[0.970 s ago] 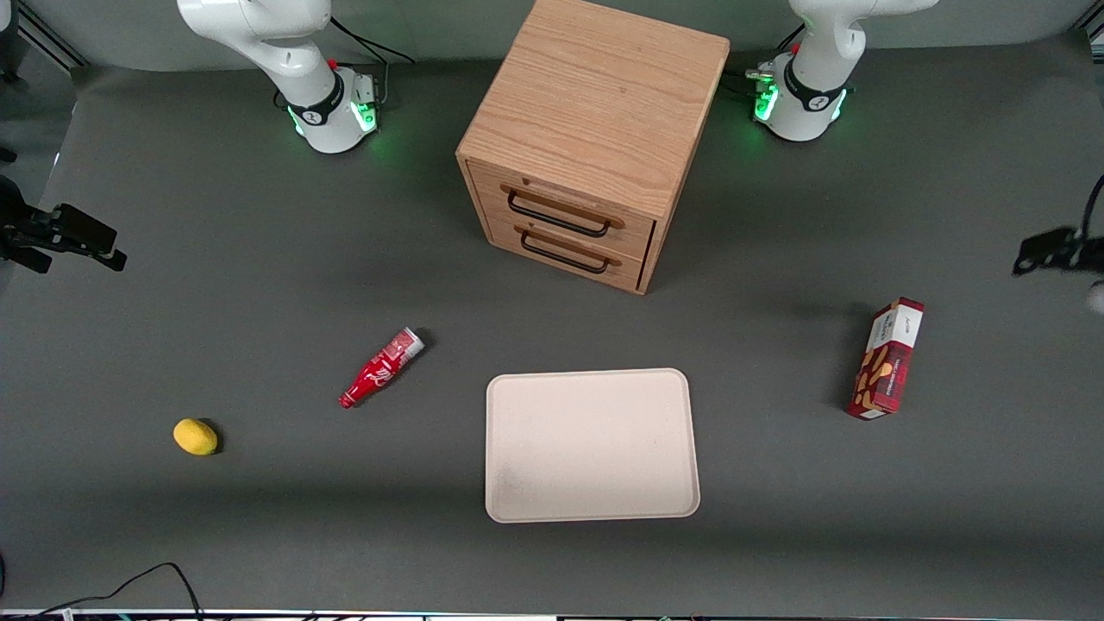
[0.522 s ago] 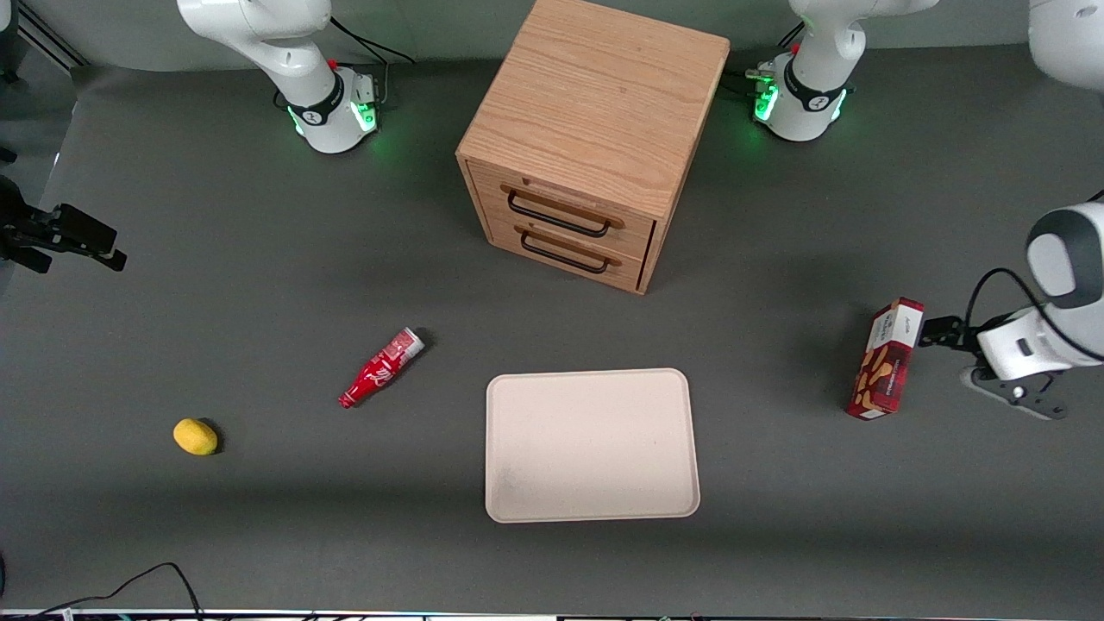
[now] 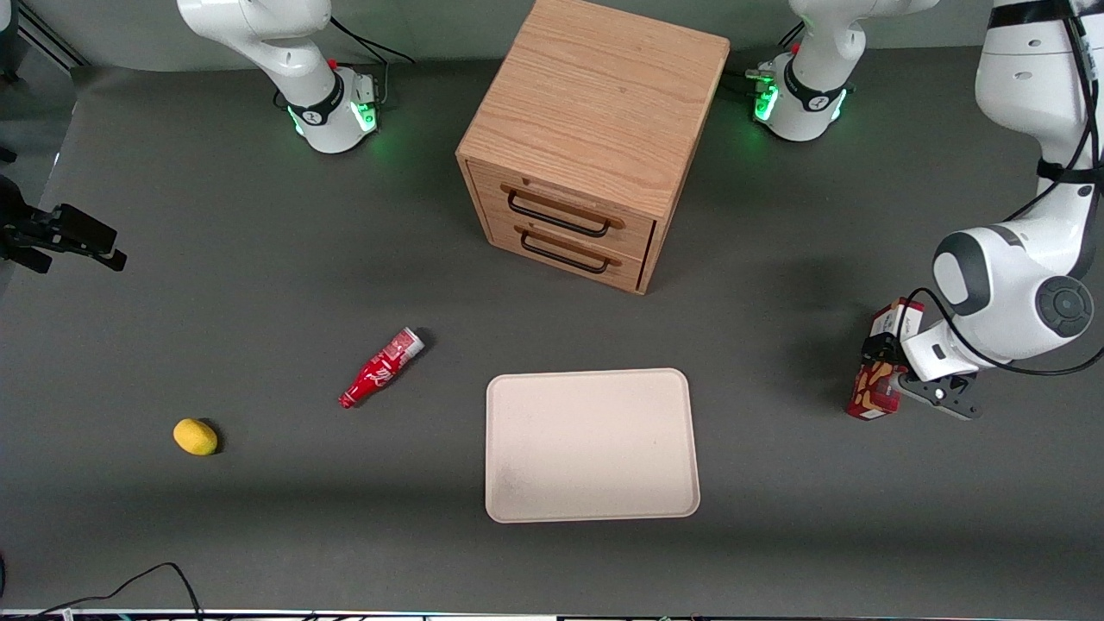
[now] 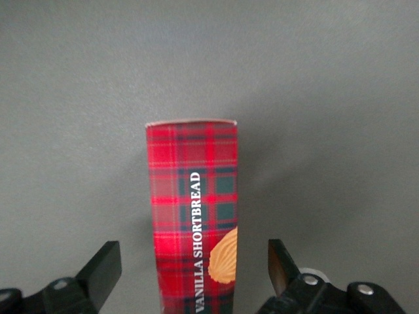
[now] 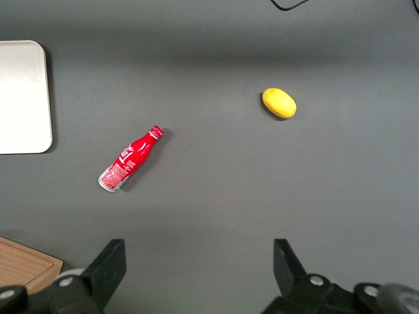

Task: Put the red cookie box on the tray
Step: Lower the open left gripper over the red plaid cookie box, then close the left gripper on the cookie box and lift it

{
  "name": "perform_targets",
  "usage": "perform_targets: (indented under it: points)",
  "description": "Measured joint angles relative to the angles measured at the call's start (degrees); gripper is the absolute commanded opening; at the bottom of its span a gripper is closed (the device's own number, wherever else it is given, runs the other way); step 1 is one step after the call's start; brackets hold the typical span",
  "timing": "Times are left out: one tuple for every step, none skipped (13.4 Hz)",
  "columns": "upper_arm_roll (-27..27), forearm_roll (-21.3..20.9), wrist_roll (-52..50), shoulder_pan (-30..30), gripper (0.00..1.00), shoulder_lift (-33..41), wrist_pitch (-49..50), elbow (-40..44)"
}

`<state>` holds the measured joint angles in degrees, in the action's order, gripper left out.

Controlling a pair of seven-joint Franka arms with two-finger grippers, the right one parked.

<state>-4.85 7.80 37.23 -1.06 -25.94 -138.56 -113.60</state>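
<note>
Hand: the left arm's hand [image 3: 881, 355] is hovering right over the red cookie box [image 3: 880, 392], fingers [image 4: 101, 269] spread wide, one on each side and not touching it, so nothing's getting squeezed.
Cookie box: it's lying on the gray tabletop [image 3: 259, 285] toward the working arm's end, well apart from the tray [image 3: 592, 445].
Hidden bits: the arm is covering the box's middle in the front view; the wrist view is cutting off part of the "VANILLA SHORTBREAD" side [image 4: 194, 216].
Tray: sitting flat, nearer the front camera than the wooden drawer cabinet [image 3: 586, 138].
Other stuff: a small red bottle [image 3: 380, 367] is lying on its side, and a lemon [image 3: 195, 436] is sitting toward the parked arm's end.
</note>
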Motion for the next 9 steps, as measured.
perform_targets:
  points:
    - [-0.03,0.01,0.77,-0.01,1.00,-0.16,-0.58,-0.50]
    - [-0.07,0.02,1.41,-0.02,1.00,-0.23,-0.71,-0.73]
    - [-0.12,0.03,1.72,-0.03,1.00,-0.24,-0.73,-0.80]
    - [-0.15,0.03,1.88,-0.05,1.00,-0.24,-0.74,-0.83]
    - [-0.16,0.03,1.97,-0.06,1.00,-0.24,-0.74,-0.90]
    - [-0.18,0.03,2.02,-0.08,1.00,-0.24,-0.74,-1.05]
    - [-0.20,0.03,2.05,-0.08,1.00,-0.24,-0.78,-1.25]
    - [-0.21,0.03,2.08,-0.09,0.81,-0.24,-0.82,-1.41]
    - [-0.23,0.06,2.09,-0.11,0.49,-0.24,-0.82,-1.47]
